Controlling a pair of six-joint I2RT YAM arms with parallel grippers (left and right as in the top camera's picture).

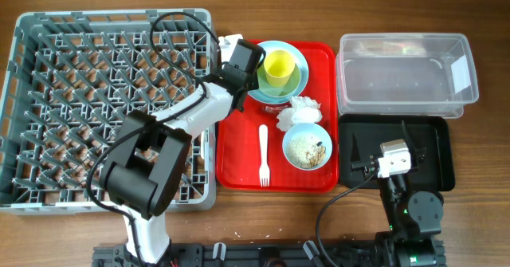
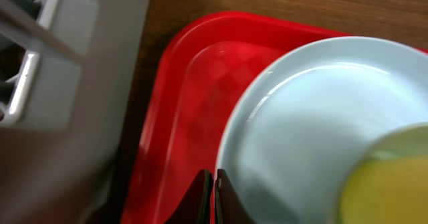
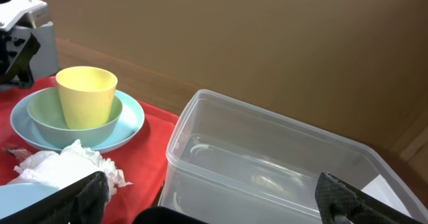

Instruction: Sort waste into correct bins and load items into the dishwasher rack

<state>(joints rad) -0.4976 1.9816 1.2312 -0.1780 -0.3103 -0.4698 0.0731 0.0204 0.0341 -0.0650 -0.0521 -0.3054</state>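
A pale blue plate (image 1: 263,96) sits at the back of the red tray (image 1: 239,159), carrying a bowl (image 1: 298,77) with the yellow cup (image 1: 279,66) in it. My left gripper (image 2: 214,198) is shut at the plate's left rim (image 2: 301,130). A second pale blue bowl (image 1: 288,149) holds rice scraps (image 1: 308,147). The crumpled napkin (image 1: 301,111) lies between the two bowls. A white fork (image 1: 264,157) lies on the tray. My right gripper (image 3: 215,207) is open and empty over the black tray (image 1: 437,151). The spoon is not visible; the red wrapper lies beside the napkin.
The grey dishwasher rack (image 1: 24,100) fills the left side, its wall close to my left gripper (image 2: 73,50). The clear tub (image 1: 402,40) stands at the back right, just ahead of my right gripper (image 3: 267,164). The left arm's cable loops over the rack.
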